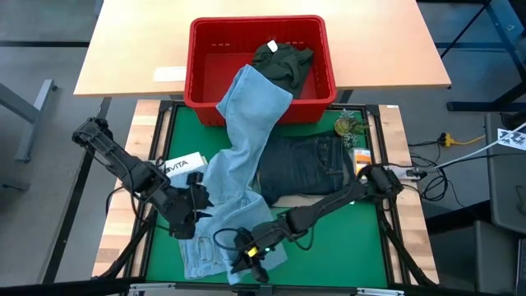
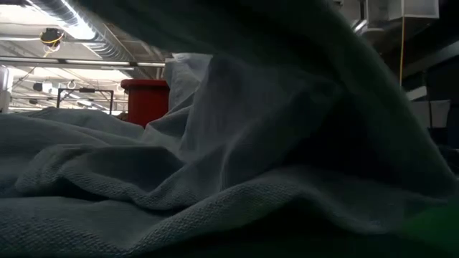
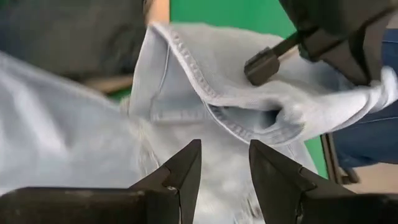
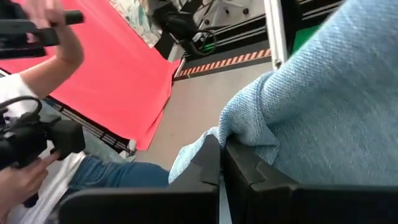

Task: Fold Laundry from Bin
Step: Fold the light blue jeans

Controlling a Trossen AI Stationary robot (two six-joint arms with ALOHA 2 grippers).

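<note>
Clearly the weak point is the right gripper (image 4: 221, 163): its fingers are pinched on a thin fold of the light jeans (image 1: 238, 164) near the front edge of the green mat (image 1: 329, 247), and the right wrist view shows only a small tuck of denim between the tips. A pull on so little cloth could let the hem slide out and drop in a heap.

Those jeans run from the front of the mat up over the rim of the bin (image 1: 256, 70), one leg draped on the bin's front wall. If the right arm drags forward, I judge the leg could catch on the rim and tug the bin, or pull out the olive piece (image 1: 282, 59) lying inside it.

Beside it, the left gripper (image 3: 224, 171) hovers over the waistband with its fingers parted and nothing between them. The right gripper sits just ahead of it, so a reach for the same fold risks the two arms knocking together.

Dark jeans (image 1: 308, 168) lie flat on the mat's right half with the light pair overlapping their left edge, so a careless lift might drag them along

Cloth fills the low view, so nothing at table height can be checked there
</note>
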